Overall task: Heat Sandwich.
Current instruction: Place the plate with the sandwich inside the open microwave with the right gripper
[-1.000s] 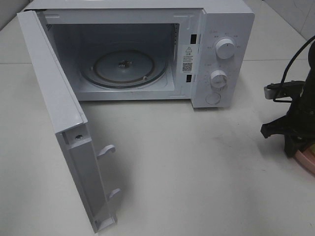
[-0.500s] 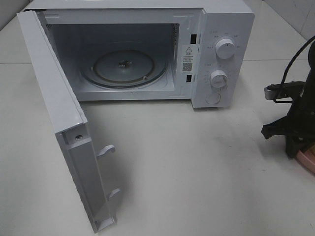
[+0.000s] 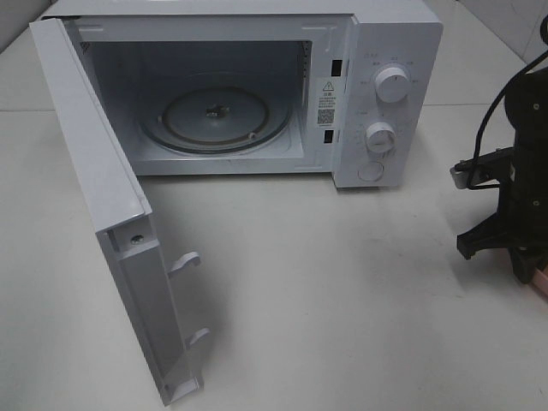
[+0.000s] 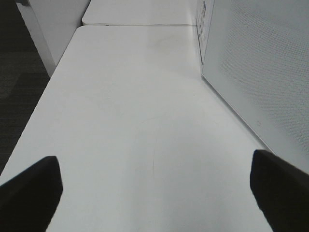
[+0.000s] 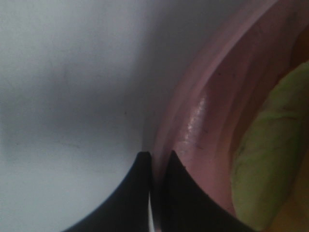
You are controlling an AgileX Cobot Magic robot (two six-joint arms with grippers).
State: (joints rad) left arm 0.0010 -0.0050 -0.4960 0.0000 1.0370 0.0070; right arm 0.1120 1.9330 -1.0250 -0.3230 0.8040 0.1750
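1. Preparation is looking finished: the microwave (image 3: 377,51) is standing on the desk (image 3: 342,308) with its door (image 3: 94,180) swinging wide open, and the glass turntable (image 3: 214,116) inside is lying bare.
2. The sandwich (image 5: 270,154) is sitting on the pink plate (image 5: 193,121) at the far right edge of the desk, well apart from the microwave. In the high view only a sliver of the plate is showing past the right arm, and the sandwich itself is hidden there.
3. The right fingers (image 5: 137,183) are clenching on the plate's raised rim, one tip outside it and one inside. They are grasping the plate, not the sandwich. Whether the plate is resting on the desk or lifting off it, I cannot tell.
4. The left fingers (image 4: 34,188) are spreading fully apart and gripping nothing. They are hovering over bare desk beside a white perforated panel, probably the door's outer face.
5. By my reading, the task is sitting in its early middle. The opening is done and the grip is made.
6. The following are all waiting:
   - carrying the plate across
   - setting it on the turntable
   - letting go
   - shutting the door
   - turning the knobs (image 3: 392,84)
7. A pinch on a thin rim is risking a tilting plate during the carry.
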